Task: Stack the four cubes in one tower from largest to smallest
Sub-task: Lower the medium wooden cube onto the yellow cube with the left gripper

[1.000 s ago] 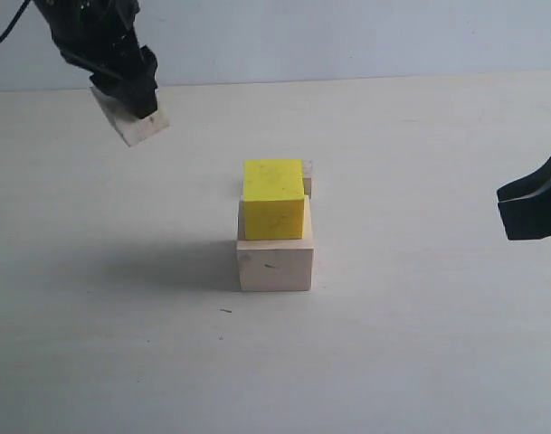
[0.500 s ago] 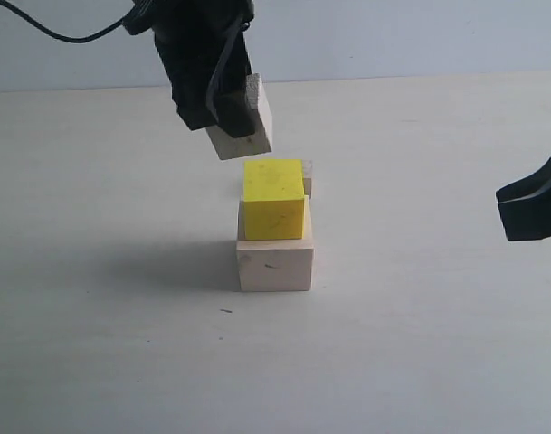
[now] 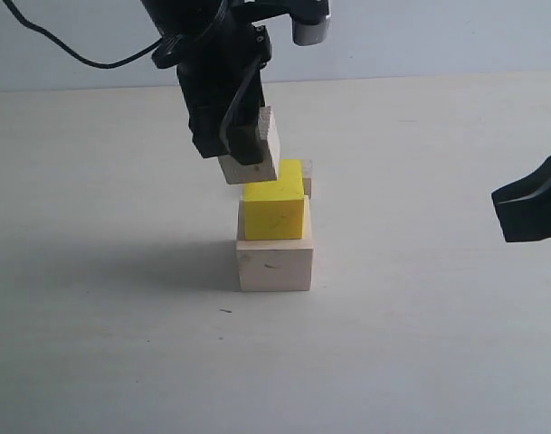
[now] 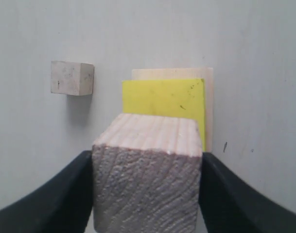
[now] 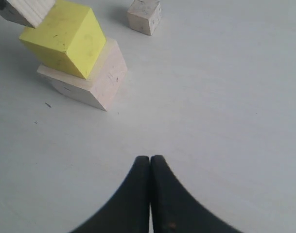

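The large pale wood cube [image 3: 275,264] sits mid-table with the bright yellow cube [image 3: 274,205] on top of it. My left gripper [image 3: 242,137] is shut on the smaller bare wood cube [image 3: 251,154], held tilted just above the yellow cube's back left corner. In the left wrist view that held cube [image 4: 147,171] fills the space between the black fingers [image 4: 70,194], above the yellow cube [image 4: 163,99]. The smallest bare wood cube [image 3: 307,177] lies on the table behind the stack, and it also shows in both wrist views [image 4: 72,77] [image 5: 145,15]. My right gripper [image 5: 150,160] is shut and empty, off to the right [image 3: 528,210].
The pale tabletop [image 3: 420,344] meets a light wall [image 3: 420,36] at the back. A small dark speck [image 3: 225,311] lies on the table in front of the stack.
My left gripper has carried the smaller wood cube from the far left to just above the yellow cube. The right gripper has stayed put.
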Robot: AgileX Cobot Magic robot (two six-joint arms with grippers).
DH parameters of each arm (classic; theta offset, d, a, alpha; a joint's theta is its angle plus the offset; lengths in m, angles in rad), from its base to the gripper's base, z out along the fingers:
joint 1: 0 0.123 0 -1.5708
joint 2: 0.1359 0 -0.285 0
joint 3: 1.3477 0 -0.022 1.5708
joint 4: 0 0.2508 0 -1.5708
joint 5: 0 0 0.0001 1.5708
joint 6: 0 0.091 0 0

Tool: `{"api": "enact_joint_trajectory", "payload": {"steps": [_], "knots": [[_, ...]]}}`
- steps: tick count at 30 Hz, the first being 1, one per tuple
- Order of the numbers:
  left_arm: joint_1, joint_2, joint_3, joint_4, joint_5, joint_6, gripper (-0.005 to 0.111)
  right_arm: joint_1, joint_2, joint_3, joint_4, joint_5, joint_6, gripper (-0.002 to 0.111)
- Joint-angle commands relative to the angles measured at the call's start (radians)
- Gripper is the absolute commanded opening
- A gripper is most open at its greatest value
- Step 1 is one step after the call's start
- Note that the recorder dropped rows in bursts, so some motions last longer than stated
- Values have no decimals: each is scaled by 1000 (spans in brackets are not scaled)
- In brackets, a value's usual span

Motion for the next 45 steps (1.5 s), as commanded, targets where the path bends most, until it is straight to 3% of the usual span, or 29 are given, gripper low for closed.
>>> {"api": "enact_joint_trajectory", "payload": {"steps": [1,8,28,35,45], "knots": [[-11,4,-30,6,-2,-34,0,-1,-4,3,2,-2,-9,0],[-65,8,-54,95,-2,-86,0,-1,-4,3,7,-2,-13,0],[-71,43,-54,64,-2,-150,0,-1,-4,3,9,-2,-13,0],[-106,43,-54,131,-2,-187,0,-1,-4,3,9,-2,-13,0],[-105,43,-54,138,-2,-205,0,-1,-4,3,22,0,-31,0]]}}
